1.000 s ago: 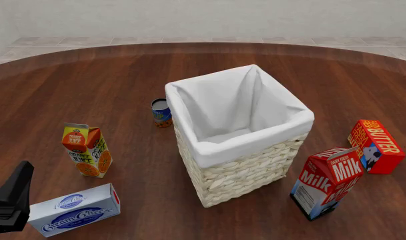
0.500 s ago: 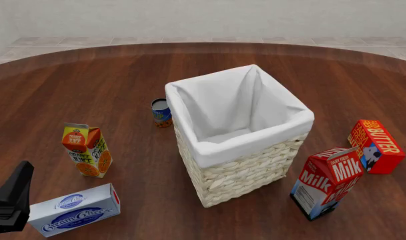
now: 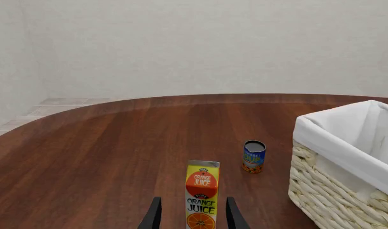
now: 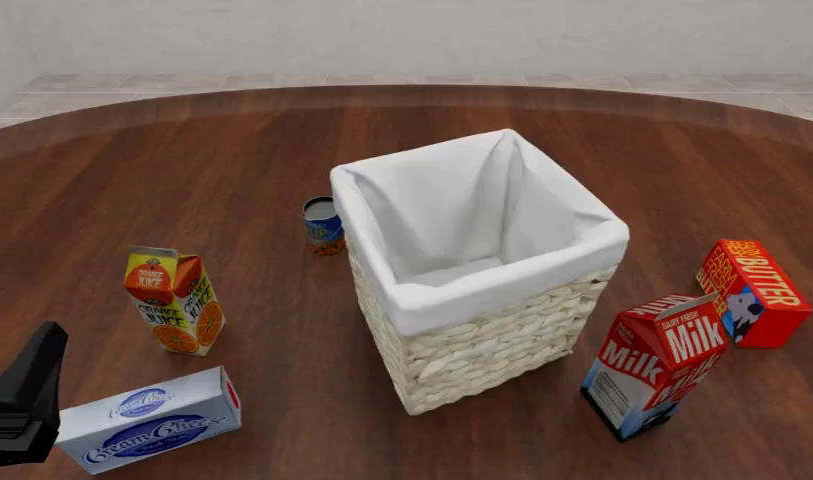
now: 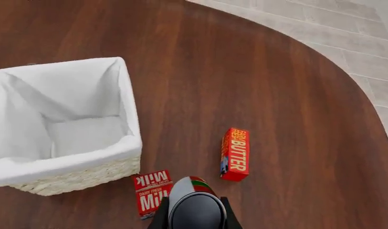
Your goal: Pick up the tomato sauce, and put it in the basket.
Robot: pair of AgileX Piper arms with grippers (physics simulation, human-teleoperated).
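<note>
Where the left gripper is hanging: low at the near left corner of the table, its fingers spread apart and gripping nothing.
Cream cheese box: lying flat just beside that gripper.
Orange juice carton: standing upright beyond the cream cheese box – the left wrist view is showing it framed between the two fingers, farther on and untouched.
Blue and orange can: standing upright near the basket's far left corner.
Basket: sitting mid-table, its white lining showing bare inside.
Milk carton: standing to the basket's near right, leaning a little.
Butter box: lying farther right, apart from the milk carton.
Right gripper: looking down on the table from above – its fingers are clamping the tomato sauce from both sides.
Tomato sauce: being held up off the table over the milk carton, outside the basket and to its right, grey top towards the camera.
</note>
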